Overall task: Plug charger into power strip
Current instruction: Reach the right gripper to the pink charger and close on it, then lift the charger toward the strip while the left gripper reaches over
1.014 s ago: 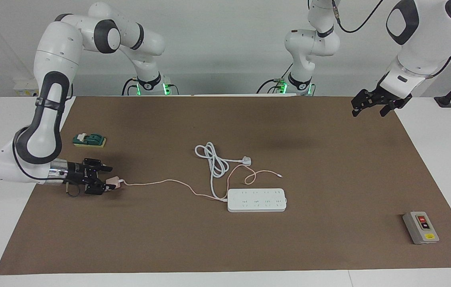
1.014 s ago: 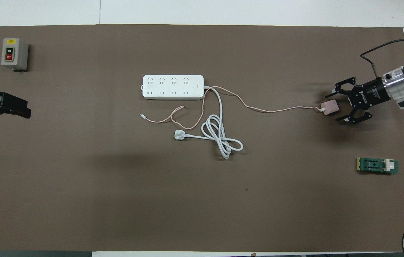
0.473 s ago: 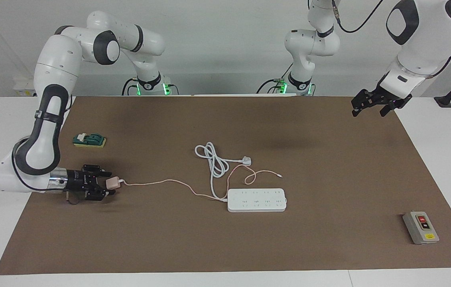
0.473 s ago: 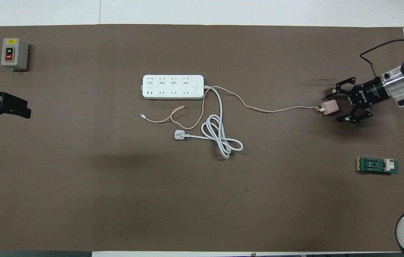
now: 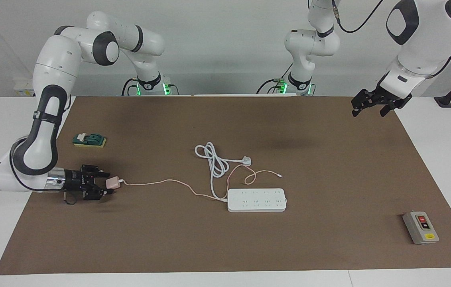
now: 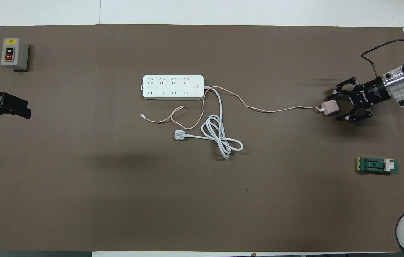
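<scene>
My right gripper (image 5: 109, 183) is down low at the right arm's end of the brown mat (image 5: 329, 247), tilted about halfway between straight down and level and pointing toward the middle. Its jaws are parted, one finger on each side of the charger (image 5: 112, 182). The small pink cube sits right at my fingertips; a thin gap seems to remain on each side, and I cannot tell whether either pad touches it. The charger rests on the mat, not lifted.

From the cube the thin pink cable (image 5: 161, 182) trails across the mat toward the power strip (image 5: 256, 200), passes the strip's cord end, loops once, and stops with its small connector lying loose, a little nearer to the robots than the strip. The power strip lies flat near the middle of the table, sockets up, well apart from the charger. Its thick white cord (image 5: 214, 161) is coiled nearer to the robots, with the white three-pin plug (image 5: 246, 161) beside the coil.

My left gripper (image 5: 369, 108) waits in the air over the mat's edge at the left arm's end, jaws spread wide and holding nothing.

A grey box (image 5: 420, 227) with red and black buttons sits at that same end, farther from the robots. A small green part (image 5: 89, 140) lies near my right gripper, nearer to the robots than the charger.
</scene>
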You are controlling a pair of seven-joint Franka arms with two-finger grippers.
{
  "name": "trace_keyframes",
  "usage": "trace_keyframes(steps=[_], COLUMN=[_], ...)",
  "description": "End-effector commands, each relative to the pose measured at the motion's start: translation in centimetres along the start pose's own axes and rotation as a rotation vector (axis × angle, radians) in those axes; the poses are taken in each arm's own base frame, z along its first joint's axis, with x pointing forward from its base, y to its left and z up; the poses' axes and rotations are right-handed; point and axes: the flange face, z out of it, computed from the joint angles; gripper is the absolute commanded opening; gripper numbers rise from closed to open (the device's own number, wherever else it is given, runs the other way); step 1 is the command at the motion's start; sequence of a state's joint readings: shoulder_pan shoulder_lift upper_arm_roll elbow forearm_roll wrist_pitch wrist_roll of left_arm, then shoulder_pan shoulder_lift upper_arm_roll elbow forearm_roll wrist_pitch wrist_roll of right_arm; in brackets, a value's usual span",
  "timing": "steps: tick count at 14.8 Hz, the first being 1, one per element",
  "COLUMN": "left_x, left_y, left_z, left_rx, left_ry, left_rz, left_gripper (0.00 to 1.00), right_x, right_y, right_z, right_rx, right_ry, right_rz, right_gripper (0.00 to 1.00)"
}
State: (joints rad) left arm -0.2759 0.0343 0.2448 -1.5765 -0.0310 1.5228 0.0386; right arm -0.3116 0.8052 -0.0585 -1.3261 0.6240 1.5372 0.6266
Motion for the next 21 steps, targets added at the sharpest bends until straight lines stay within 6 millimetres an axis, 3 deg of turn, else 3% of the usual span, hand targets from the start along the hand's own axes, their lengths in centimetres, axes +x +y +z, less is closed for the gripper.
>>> trace_keyframes(steps=[1,3,4,5,7,11,13,15,18,21], left_x=[-0.5,-0.5,-0.5,-0.5,-0.1,0.9,1.2,2.7,4.6,4.4], left_y=[-0.3,-0.2,-0.2,-0.3,0.5,-1.0,-0.7,-1.9,-2.5,-2.1], left_z=[-0.1,-0.1,0.0,-0.1,-0.3,-0.8,-0.4,2.7,7.8,12.9], left_rx=[0.012,0.011,0.011,0.012,0.024,-0.109,-0.221,-0.356,-0.607,-0.828], left_ry=[-0.008,-0.008,-0.009,-0.008,0.007,0.093,0.095,0.024,-0.037,-0.071], left_rz=[0.009,0.011,0.009,0.011,0.042,0.002,-0.010,-0.063,-0.144,-0.225], left_gripper=[1.00,1.00,1.00,1.00,1.00,1.00,1.00,1.00,1.00,1.00], right_x=[0.7,1.0,1.2,1.1,0.9,0.0,-3.0,-7.4,-14.5,-21.8], right_y=[-0.1,0.2,0.4,0.3,0.0,-0.4,-1.3,-2.9,-6.5,-10.1], right_z=[0.0,0.3,0.5,0.5,0.7,0.2,-1.4,-2.7,-2.0,0.1], right_rx=[0.013,0.022,0.024,0.023,0.014,0.011,0.007,0.005,0.017,0.042], right_ry=[-0.007,-0.001,0.002,0.005,0.017,0.019,0.024,0.023,-0.002,-0.068], right_rz=[-0.013,-0.019,-0.031,-0.036,-0.044,-0.042,-0.012,0.013,0.085,0.167], right_gripper=[0.58,0.35,0.12,0.00,0.00,0.00,0.00,0.00,0.00,0.00])
